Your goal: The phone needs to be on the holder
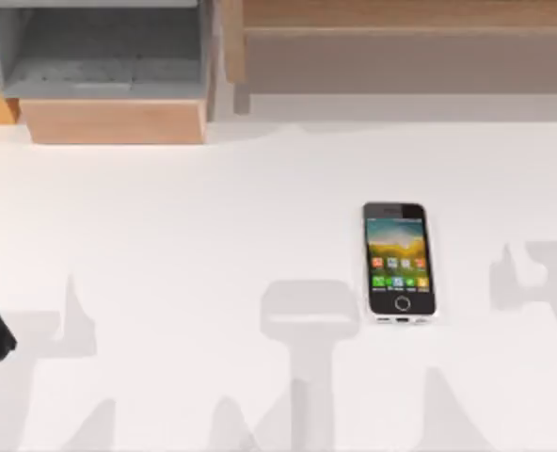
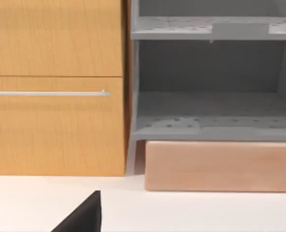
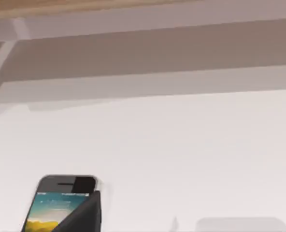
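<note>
The phone (image 1: pixel 399 263) lies flat amid open white table (image 1: pixel 213 217), just beyond the right gripper (image 3: pixel 82 215), whose opening I cannot tell.

Rendered indoor workbench, home or office style: plain white table (image 1: pixel 166 245) backed by a wood-grain cabinet (image 2: pixel 56 87) with a slim metal handle (image 2: pixel 49 93), a grey open shelf unit (image 2: pixel 210 77) on a pale wooden plinth (image 2: pixel 220 166).

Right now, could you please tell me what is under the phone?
The phone lies flat, screen up, on the bare white table. Whatever its body covers cannot be seen.
</note>
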